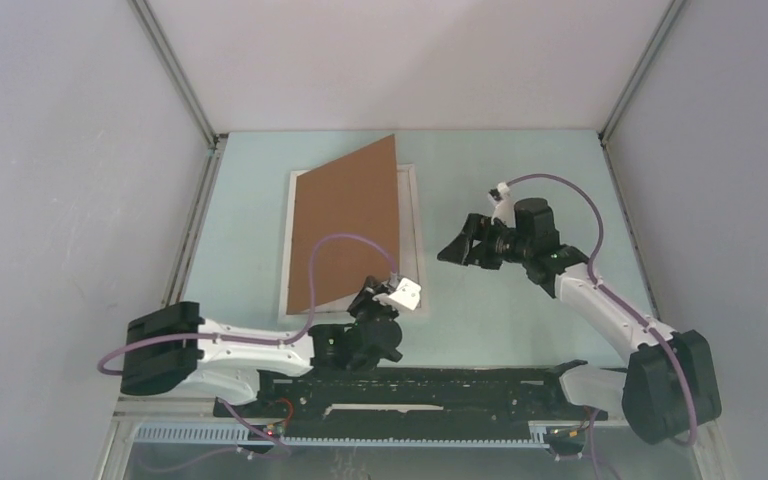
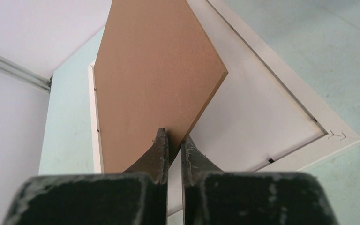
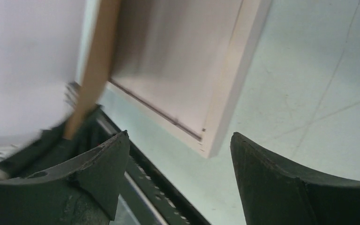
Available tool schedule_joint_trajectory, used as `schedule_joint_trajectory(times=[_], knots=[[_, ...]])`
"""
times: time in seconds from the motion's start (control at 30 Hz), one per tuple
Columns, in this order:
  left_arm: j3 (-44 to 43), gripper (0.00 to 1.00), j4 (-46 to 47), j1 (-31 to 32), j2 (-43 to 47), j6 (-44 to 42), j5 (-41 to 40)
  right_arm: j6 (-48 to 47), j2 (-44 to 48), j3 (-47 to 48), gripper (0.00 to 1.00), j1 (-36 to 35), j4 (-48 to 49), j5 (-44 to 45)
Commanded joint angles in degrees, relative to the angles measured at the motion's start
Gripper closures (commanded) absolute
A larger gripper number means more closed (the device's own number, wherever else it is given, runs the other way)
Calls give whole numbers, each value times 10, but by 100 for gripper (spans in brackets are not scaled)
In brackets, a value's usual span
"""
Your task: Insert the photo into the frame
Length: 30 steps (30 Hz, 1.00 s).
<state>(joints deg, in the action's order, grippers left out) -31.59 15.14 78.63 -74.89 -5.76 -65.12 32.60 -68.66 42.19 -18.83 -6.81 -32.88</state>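
Brown board pinched at its near corner by clenched left fingers, tilted over white frame lying flat mid-surface, toward far edge. Right fingers spread wide, empty, hovering right of frame, elbow bent. Frame's pale inner recess plain from both wrists.

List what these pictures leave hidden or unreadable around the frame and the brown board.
Any view: the photo shows no printed side; whether the white sheet inside the frame is its back cannot be told.
Top view: the tilted brown board covers much of the frame.
Top view: the wrist mostly hides the left fingers.
Right wrist view: motion blur smears the brown board's edge.
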Motion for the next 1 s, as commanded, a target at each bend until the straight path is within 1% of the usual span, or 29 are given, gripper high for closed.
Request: schedule_joint_trajectory(times=[0.0, 0.07, 0.13, 0.23, 0.3, 0.33, 0.5, 0.63, 0.73, 0.83, 0.97], knots=[[24, 100, 3, -5, 65, 109, -33, -224, 9, -5, 12, -36, -39, 6], [32, 100, -8, -5, 87, 125, -34, -296, 16, -10, 10, -66, -19, -30], [40, 100, -11, -5, 103, 132, -32, -340, 22, -14, 9, -78, 5, -74], [48, 100, -17, -5, 122, 138, -32, -419, 33, -43, 9, -113, 52, -104], [56, 100, -19, -5, 136, 141, -34, -450, 28, -65, 8, -136, 95, -131], [60, 100, -18, -5, 144, 142, -35, -469, 20, -69, 8, -152, 100, -131], [79, 100, -15, -4, 169, 142, -34, -551, -37, -68, 10, -214, 116, -108], [85, 100, -19, -5, 185, 146, -33, -605, -86, -66, 11, -263, 162, -78], [91, 100, -25, -4, 202, 147, -32, -611, -137, -49, 11, -283, 196, -68], [95, 100, -25, -5, 213, 146, -33, -621, -184, -22, 12, -305, 212, -26], [91, 100, -33, -5, 213, 147, -35, -621, -228, -6, 17, -320, 251, 5]])
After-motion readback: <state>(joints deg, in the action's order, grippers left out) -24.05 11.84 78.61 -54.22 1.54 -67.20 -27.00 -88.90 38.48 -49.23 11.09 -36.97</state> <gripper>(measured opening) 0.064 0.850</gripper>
